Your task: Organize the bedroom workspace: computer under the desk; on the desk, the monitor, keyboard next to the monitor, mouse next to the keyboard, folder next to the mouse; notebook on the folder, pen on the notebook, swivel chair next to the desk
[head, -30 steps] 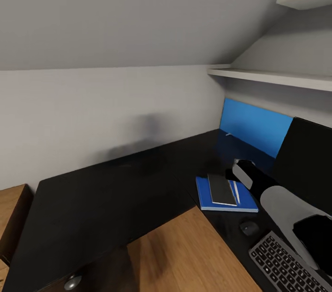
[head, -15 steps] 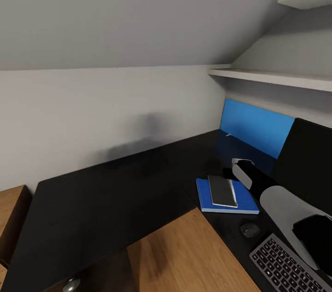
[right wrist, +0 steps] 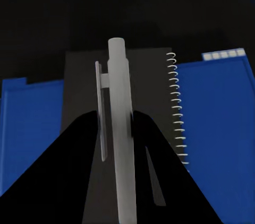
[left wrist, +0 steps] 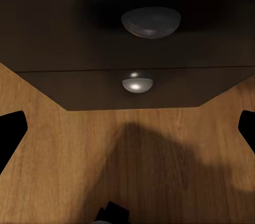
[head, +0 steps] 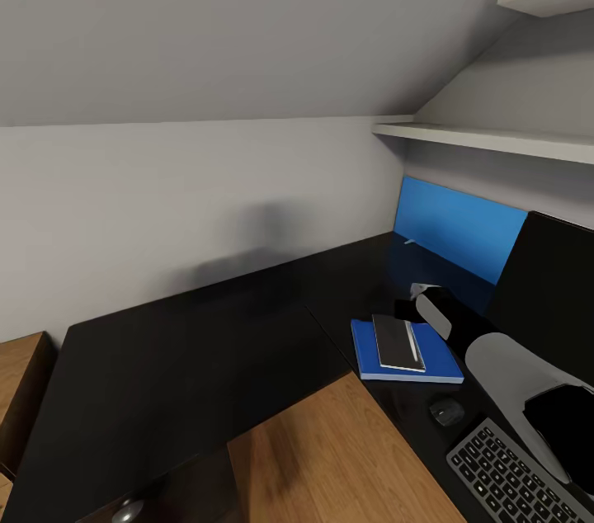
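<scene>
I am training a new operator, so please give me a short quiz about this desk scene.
1. True or false: the notebook lies on the folder.
2. What does the right claw hold? A) nothing B) the pen C) the notebook
3. Fill in: the mouse sits between the folder and the ____.
Key: 1 true; 2 B; 3 keyboard.
</scene>
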